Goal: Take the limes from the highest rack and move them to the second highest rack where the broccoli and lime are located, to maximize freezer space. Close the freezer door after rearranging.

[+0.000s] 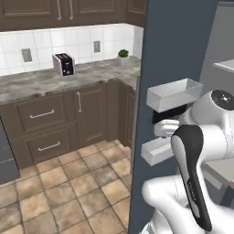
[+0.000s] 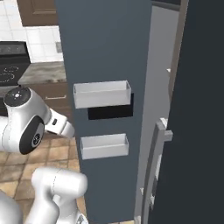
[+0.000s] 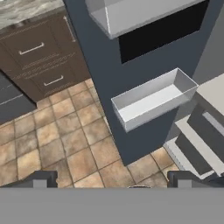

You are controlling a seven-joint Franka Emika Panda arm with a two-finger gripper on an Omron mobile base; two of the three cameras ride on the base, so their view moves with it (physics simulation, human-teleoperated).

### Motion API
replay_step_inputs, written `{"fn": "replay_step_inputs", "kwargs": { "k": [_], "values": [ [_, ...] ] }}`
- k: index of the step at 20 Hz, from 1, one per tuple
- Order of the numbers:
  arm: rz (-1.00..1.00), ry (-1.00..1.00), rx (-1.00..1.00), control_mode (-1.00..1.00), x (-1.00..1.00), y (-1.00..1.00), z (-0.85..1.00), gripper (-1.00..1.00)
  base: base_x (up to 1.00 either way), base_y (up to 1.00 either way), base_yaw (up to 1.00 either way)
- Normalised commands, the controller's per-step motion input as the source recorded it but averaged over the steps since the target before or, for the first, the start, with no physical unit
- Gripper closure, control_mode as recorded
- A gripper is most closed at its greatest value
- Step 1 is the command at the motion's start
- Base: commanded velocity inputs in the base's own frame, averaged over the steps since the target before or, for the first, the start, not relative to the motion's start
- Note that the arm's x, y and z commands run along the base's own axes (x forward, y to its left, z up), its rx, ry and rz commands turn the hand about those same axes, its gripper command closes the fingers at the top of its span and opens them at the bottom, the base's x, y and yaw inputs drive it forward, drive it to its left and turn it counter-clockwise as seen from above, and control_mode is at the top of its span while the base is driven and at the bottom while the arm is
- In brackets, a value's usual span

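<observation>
Hand view: lower door bin empty; upper bin contents unclear.

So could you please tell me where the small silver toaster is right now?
The small silver toaster stands on the grey stone counter in the upper left of the left base view, against the white tiled wall, left of the little potted plant.

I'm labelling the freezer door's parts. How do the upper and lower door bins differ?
The upper door bin looks wider and taller than the lower door bin. A black rectangular panel sits directly beneath the upper bin; under the lower bin is plain door surface. Both are pale grey, open-topped trays mounted on the open freezer door, and both look empty.
</observation>
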Motion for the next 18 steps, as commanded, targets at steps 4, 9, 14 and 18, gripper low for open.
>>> {"fn": "replay_step_inputs", "kwargs": {
  "k": [4,9,14,18],
  "values": [
    [0.0,0.0,0.0,1.0,0.0,0.0,0.0,-1.0,-0.32,0.3,0.17],
    [0.0,0.0,0.0,1.0,0.0,0.0,0.0,-1.0,0.15,0.07,0.32],
    [0.0,0.0,0.0,1.0,0.0,0.0,0.0,-1.0,0.07,0.28,0.34],
    [0.0,0.0,0.0,1.0,0.0,0.0,0.0,-1.0,0.04,0.99,0.02]
  ]
}}
